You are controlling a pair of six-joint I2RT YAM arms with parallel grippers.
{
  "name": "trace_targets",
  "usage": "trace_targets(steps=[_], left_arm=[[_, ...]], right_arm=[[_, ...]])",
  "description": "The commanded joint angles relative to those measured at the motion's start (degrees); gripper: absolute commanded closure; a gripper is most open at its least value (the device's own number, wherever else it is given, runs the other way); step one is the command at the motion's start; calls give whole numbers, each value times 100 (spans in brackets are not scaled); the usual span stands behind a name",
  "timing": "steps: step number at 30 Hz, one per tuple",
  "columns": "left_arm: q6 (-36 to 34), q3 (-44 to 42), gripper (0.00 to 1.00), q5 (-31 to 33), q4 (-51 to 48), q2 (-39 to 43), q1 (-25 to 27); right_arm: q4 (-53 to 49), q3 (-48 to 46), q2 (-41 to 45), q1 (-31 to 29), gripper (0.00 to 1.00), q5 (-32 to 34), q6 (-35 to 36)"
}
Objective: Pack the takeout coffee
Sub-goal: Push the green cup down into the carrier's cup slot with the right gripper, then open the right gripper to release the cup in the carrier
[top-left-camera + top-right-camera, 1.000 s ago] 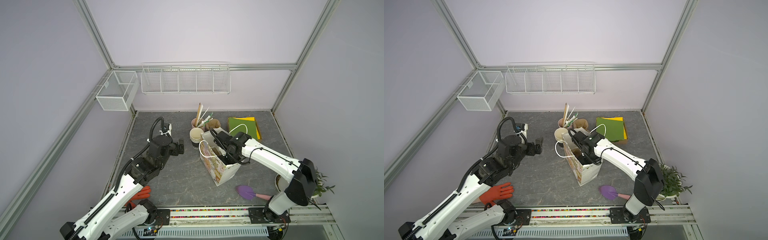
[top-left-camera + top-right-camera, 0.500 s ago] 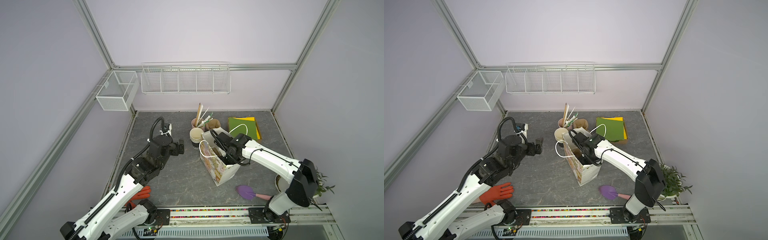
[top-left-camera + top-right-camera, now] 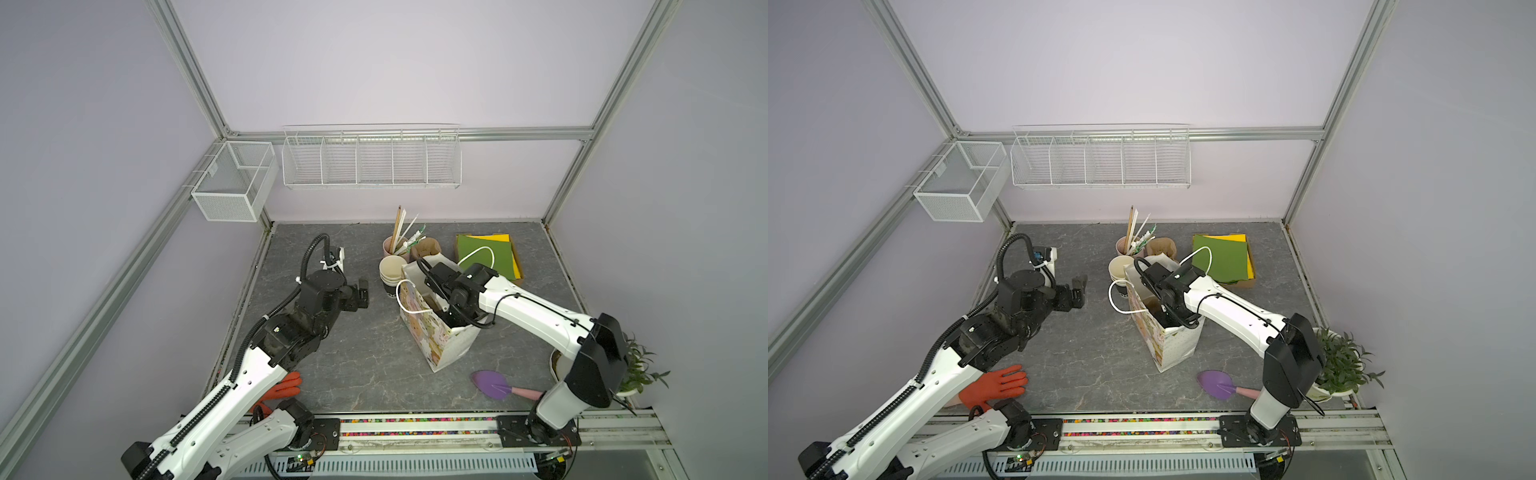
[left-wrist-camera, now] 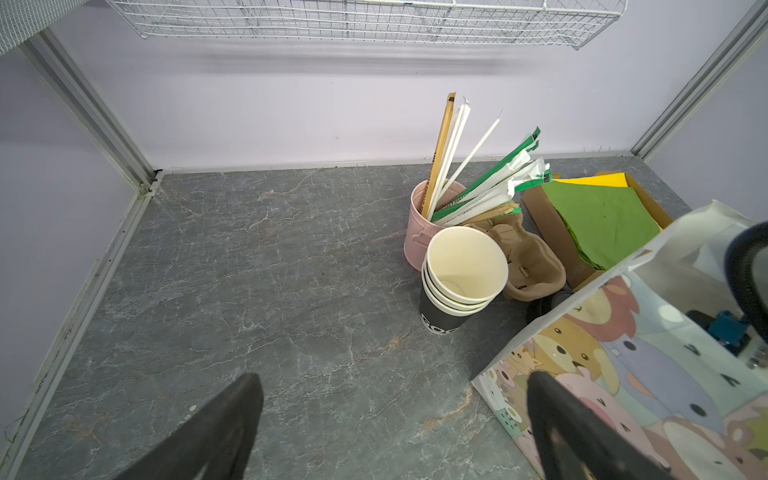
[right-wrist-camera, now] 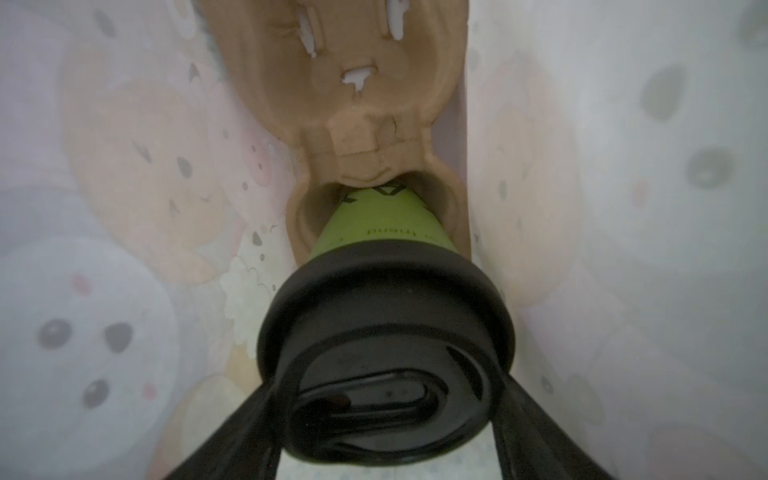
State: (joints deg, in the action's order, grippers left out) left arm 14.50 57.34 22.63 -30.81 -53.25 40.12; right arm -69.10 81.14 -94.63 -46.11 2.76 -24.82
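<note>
The takeout coffee (image 5: 382,224), a green paper cup with a black lid (image 5: 386,316), stands in one socket of a brown pulp carrier (image 5: 357,83) at the bottom of the cartoon-print gift bag (image 3: 432,336) (image 3: 1156,336). My right gripper (image 5: 382,376) reaches down inside the bag. Its fingers lie against both sides of the lid, with no gap showing. In both top views the bag hides the cup and the right fingers. My left gripper (image 3: 363,291) (image 3: 1079,286) (image 4: 395,380) hovers open and empty over the table, left of the bag.
Behind the bag stand a stack of black-sided cups (image 3: 390,270) (image 4: 461,270), a pink cup of straws (image 3: 388,247), a second pulp carrier (image 3: 426,249) and a box of green and yellow napkins (image 3: 486,253). An orange glove (image 3: 996,384), a purple trowel (image 3: 492,382) and a potted plant (image 3: 1341,365) lie near the front.
The right gripper has opened slightly wider in the bag. The left arm and the bag have not moved.
</note>
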Motion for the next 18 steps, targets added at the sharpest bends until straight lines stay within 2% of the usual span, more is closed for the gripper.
trace_targets(steps=[1,12,18], left_arm=[[-53,-39,1,-48,-66,-15,-30],[-48,-30,1,-57,-66,-43,-30],[-54,-28,1,-74,-74,-67,-30]], right_arm=[[-282,222,-104,22,18,213,100],[-459,574,-30,19,1,260,214],[-598,891,66,22,6,267,268]])
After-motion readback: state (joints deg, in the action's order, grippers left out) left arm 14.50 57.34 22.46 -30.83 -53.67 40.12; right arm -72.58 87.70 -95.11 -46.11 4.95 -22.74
